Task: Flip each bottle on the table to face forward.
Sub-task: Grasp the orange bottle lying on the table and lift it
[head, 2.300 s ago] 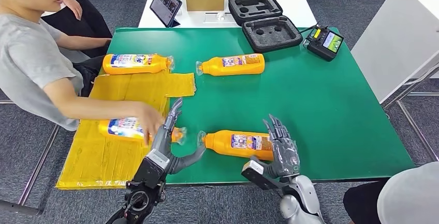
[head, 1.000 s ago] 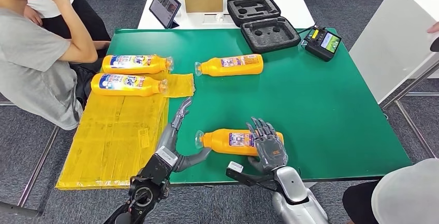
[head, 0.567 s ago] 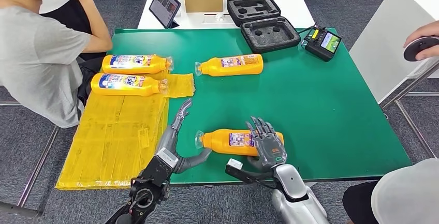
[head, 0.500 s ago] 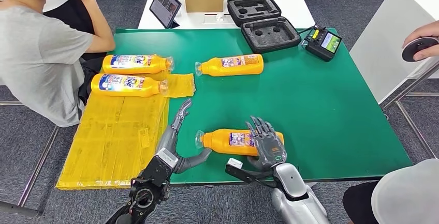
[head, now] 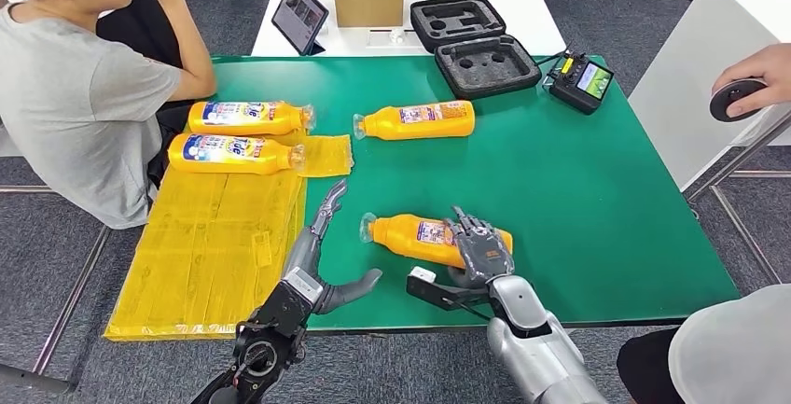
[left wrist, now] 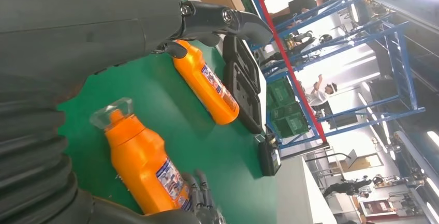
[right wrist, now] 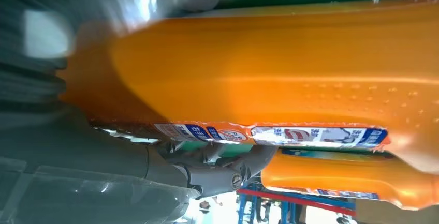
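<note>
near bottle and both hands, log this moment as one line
right hand: grips near bottle at its base end | left hand: open, apart from its cap | bottle: lying on green table

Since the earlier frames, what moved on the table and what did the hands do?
The person placed a second bottle on the yellow sheet, then withdrew. The right hand closed over the near bottle, now tilted and shifted slightly away from the robot. The left hand stayed open beside it. The other two bottles stayed put.
</note>
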